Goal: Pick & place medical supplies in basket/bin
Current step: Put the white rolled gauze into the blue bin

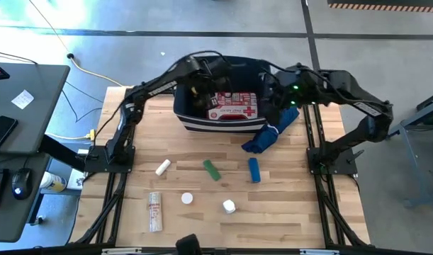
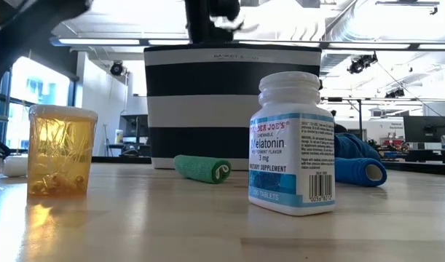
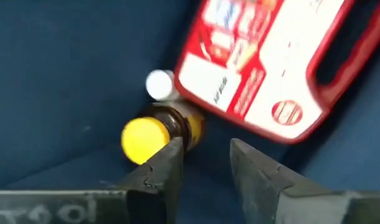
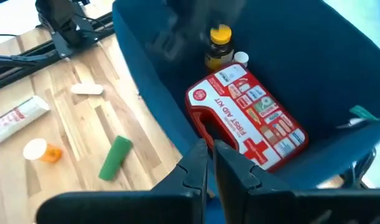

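Dropping step: left gripper (image 3: pixel 205 165) inside bin (image 1: pixel 191 117), jaws apart, empty, just above amber bottle (image 3: pixel 158 127) lying beside kit (image 3: pixel 270 62). Right gripper (image 4: pixel 209 165) pinched together at bin's right rim, empty. Next: lift out, fetch green roll (image 1: pixel 212 170) nearer.

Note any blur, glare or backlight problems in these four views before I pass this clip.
Left wrist view: motion blur smears the first aid kit and the yellow-capped bottle. Low view: bright windows and ceiling lights backlight the striped bin, leaving it dark, while the melatonin bottle up close stays readable. Right wrist view: the left arm above the bin is a ghosted smear. High view: bright glare on the floor at the upper left.
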